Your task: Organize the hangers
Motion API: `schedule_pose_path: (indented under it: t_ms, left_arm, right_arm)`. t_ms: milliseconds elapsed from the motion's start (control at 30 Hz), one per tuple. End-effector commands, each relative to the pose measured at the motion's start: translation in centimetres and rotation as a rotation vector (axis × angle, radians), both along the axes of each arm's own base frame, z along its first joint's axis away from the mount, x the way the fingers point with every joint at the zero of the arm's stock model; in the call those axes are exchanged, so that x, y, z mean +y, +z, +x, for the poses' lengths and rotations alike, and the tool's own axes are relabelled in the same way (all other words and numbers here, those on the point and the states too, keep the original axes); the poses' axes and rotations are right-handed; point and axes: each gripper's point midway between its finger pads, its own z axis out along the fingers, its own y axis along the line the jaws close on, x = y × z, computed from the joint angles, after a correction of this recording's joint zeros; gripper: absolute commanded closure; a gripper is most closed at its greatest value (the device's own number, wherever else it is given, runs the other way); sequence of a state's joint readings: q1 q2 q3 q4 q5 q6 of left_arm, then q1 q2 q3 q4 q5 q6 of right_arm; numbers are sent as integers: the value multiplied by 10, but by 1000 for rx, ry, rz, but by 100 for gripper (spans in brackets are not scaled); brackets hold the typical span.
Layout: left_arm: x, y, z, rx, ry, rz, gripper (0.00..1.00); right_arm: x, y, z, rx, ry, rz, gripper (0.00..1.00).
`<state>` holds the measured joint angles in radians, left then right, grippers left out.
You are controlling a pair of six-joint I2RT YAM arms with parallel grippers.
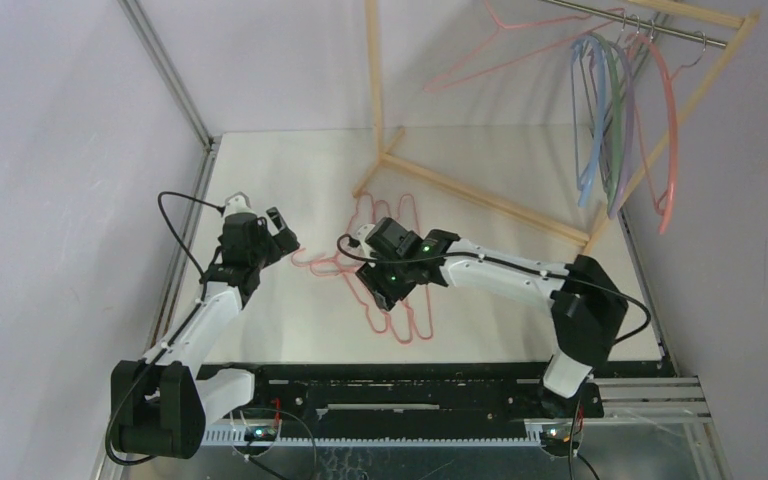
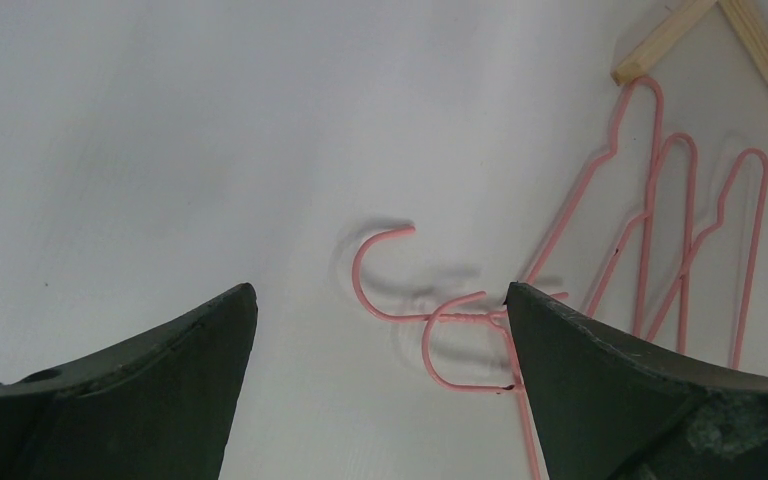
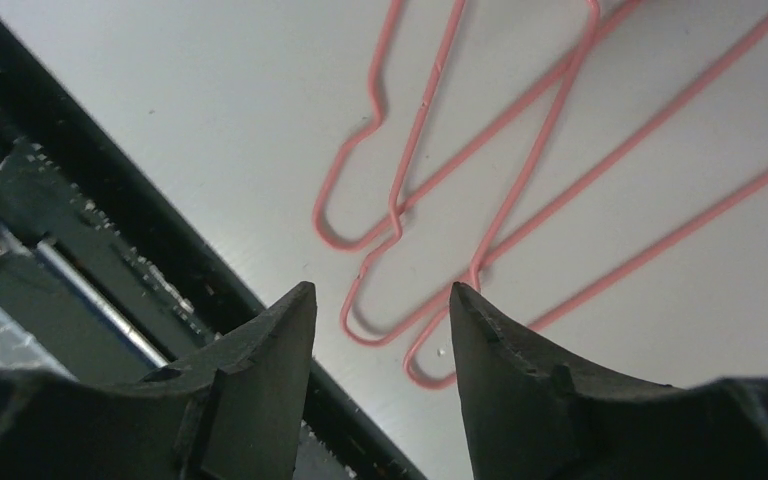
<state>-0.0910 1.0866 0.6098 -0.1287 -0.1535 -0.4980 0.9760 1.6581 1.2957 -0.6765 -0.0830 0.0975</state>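
Note:
Several pink wire hangers (image 1: 360, 262) lie overlapped on the white table between the two arms. My left gripper (image 1: 285, 231) is open and empty at the pile's left end; in the left wrist view (image 2: 380, 290) two pink hooks (image 2: 428, 345) lie between and just ahead of its fingers. My right gripper (image 1: 384, 294) is open and empty, low over the pile's near ends; the right wrist view (image 3: 380, 286) shows looped wire ends (image 3: 340, 245) ahead of the fingers. On the rail hang a pink hanger (image 1: 520, 52) and blue (image 1: 588, 120), lilac, green and salmon (image 1: 671, 130) ones.
The pale wooden rack frame (image 1: 460, 186) stands at the back right with its metal rail (image 1: 650, 22) on top; one foot (image 2: 660, 40) lies just behind the pile. The black front edge (image 3: 110, 200) of the table is close to my right gripper. Walls close in left and right.

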Motion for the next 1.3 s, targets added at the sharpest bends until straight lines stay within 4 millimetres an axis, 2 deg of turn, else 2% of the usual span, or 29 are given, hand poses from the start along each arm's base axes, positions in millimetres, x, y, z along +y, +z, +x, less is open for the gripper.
schedule_pose_path:
  t_ms: [0,200,333,433,600,867,1100,1267]
  left_arm:
    - [1,19,10,-75,8,-13,0]
    - [1,17,11,-74,8,-8,0]
    - [2,13,10,-68,10,-5,0]
    - [2,9,9,-59,11,-7,0]
    - [1,5,10,-51,10,-11,0]
    - [1,2,13,-44,9,-11,0]
    - [1,2,14,-42,4,-10,0]
    - [3,2,14,-40,9,-8,0]
  right_arm:
    - [14,-1,31,-85,-27,37,40]
    - [7,-34,60,-86,-97,-14,42]
    - [2,-47,71,-74,-114,-27,42]
    - [1,-57,75,-53,-118,-32,43]
    - [0,-63,81,-56,-136,-35,44]
    - [2,-80,76,-19,-135,-53,46]
    - [-9,-95,88,-53,-203,-114,46]
    - [-14,-101,87,-42,-218,-137,53]
